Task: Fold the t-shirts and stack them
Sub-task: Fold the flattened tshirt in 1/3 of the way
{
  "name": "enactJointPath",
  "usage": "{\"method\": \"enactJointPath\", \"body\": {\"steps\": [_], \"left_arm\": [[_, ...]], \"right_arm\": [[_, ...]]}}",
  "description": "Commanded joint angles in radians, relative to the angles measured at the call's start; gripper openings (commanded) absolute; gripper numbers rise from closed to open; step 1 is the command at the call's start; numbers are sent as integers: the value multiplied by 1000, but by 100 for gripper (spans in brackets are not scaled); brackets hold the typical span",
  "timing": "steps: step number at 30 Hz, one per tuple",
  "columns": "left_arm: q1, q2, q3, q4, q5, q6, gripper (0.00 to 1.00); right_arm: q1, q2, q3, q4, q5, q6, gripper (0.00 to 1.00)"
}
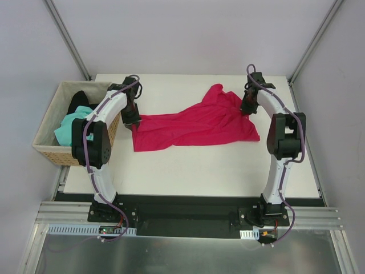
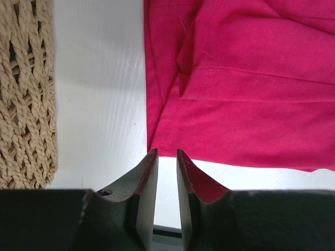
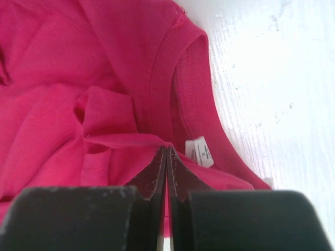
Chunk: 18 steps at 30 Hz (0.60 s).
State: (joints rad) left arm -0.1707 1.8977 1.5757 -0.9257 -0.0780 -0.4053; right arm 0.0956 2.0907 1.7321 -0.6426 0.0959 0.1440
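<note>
The crimson t-shirt (image 1: 197,124) lies spread and rumpled across the middle of the white table (image 1: 217,171). My left gripper (image 1: 132,121) hovers at the shirt's left hem corner (image 2: 157,141). Its jaws stand a narrow gap apart, with only bare table between them and the hem just past the fingertips (image 2: 150,157). My right gripper (image 1: 248,108) is at the shirt's right end, shut on a raised fold of crimson cloth (image 3: 125,140) beside the collar (image 3: 172,78) and its white label (image 3: 200,151). A mint-green t-shirt (image 1: 67,127) and a black t-shirt (image 1: 80,100) lie bunched in the basket.
A tan wicker basket (image 1: 48,152) stands at the table's left edge, right beside the left arm; its woven wall (image 2: 26,94) fills the left of the left wrist view. Grey walls with metal posts enclose the table at the back and sides.
</note>
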Motion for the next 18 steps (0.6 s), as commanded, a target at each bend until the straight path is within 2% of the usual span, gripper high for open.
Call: {"method": "enactJointPath", "body": {"steps": [1, 6, 18], "left_arm": [[-1, -28, 1, -36, -31, 16, 20], [0, -37, 0, -44, -36, 17, 20], [0, -63, -25, -44, -26, 6, 20]], "right_arm": [[-5, 29, 15, -17, -22, -29, 1], [-17, 40, 1, -2, -21, -32, 1], [-53, 124, 127, -23, -67, -58, 1]]}}
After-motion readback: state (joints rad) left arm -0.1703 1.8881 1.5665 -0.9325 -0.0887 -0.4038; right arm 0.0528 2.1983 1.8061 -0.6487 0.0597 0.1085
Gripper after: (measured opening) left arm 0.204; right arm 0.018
